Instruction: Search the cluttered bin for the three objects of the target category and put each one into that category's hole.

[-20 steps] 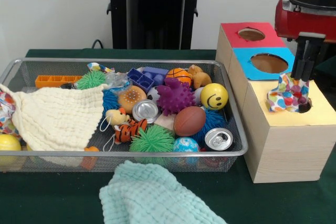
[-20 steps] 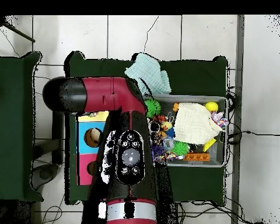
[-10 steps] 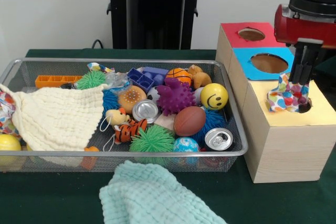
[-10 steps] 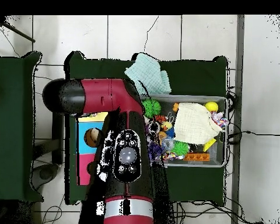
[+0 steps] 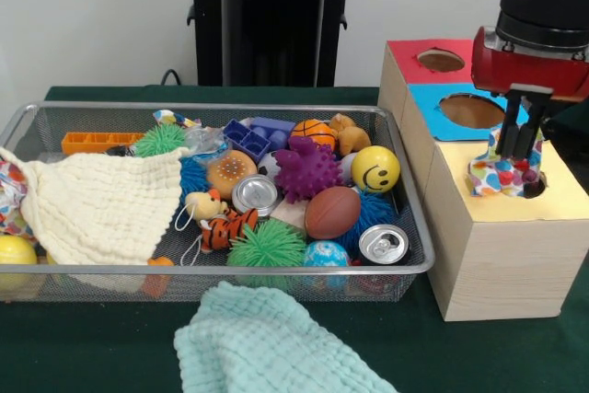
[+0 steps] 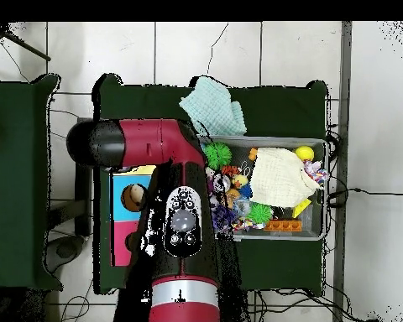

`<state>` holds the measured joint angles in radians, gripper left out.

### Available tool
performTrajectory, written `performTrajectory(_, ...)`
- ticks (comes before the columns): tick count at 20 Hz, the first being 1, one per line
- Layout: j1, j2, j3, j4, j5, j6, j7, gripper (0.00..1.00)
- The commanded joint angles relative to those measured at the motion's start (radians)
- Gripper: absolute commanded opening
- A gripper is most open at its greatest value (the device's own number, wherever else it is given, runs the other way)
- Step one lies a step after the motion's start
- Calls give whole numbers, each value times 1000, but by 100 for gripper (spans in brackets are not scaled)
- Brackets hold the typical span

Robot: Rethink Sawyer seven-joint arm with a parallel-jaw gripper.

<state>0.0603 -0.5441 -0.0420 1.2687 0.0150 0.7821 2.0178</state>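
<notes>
Green cloth covers the worktop [image 5: 110, 356] in the front view, with a white wall behind. You've got a wire mesh bin [image 5: 405, 269] packed with toys: a purple spiky ball [image 5: 307, 170], a yellow smiley ball [image 5: 375, 168], a little brown football [image 5: 332, 212], two cans [image 5: 383, 244], a green spiky ball [image 5: 267, 246] and a cream cloth [image 5: 101, 204] draped over its left side. A mint cloth [image 5: 267, 342] lies on the worktop in front of the bin.

Beside the bin is a wooden box [image 5: 506, 255] with red, blue and yellow tops, each with a hole. A polka-dot cloth [image 5: 502, 172] is bunched at the hole in the yellow section, partly stuffed in. The gripper [image 5: 518, 144] hangs right over it, fingers [image 5: 508, 131] close together with only a thin gap, tips just at the top of the cloth. You can't tell if they're touching it.

From overhead, the red and black arm [image 6: 180, 226] covers most of the box [image 6: 125, 197] and the bin's edge. You can see the mint cloth [image 6: 215, 105], the cream cloth [image 6: 282, 176] and the bin [image 6: 318, 231], but the gripper is hidden under the arm.
</notes>
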Motion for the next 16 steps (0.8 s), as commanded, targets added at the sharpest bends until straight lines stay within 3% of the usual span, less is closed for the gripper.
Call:
performTrajectory(1,-7,15,14,145,-18,-38,119,0)
performTrajectory(6,-16,18,25,169,-19,-57,103,0)
performTrajectory(16,-26,87,60,132,-16,-94,81,0)
